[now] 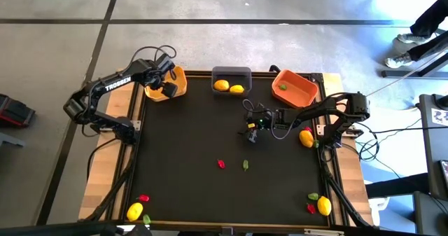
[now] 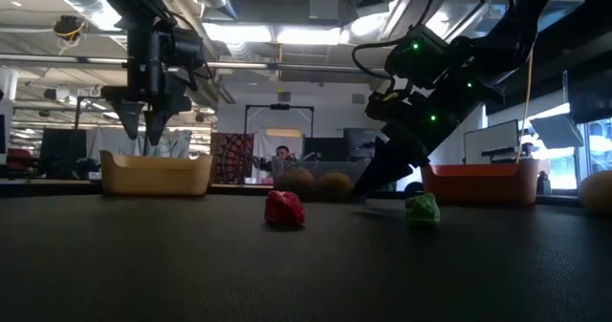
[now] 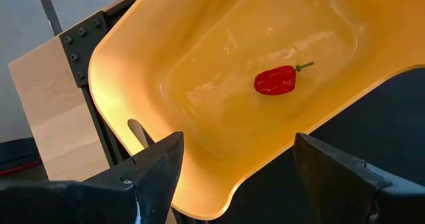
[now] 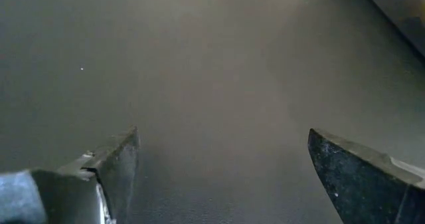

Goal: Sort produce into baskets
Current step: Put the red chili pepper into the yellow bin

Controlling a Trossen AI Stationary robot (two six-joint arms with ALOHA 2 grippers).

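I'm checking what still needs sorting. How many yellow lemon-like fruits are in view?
5: two in the dark grey basket, at and; one by the right arm; one at each near corner. Others may be hidden.

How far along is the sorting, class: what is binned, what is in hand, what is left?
Done: a red piece lies in the yellow-orange basket, two lemons in the grey basket, a green piece in the orange basket. In hand: nothing; the left gripper and right gripper are open and empty. Left: mid-mat red and green pieces, plus pieces at the edges.
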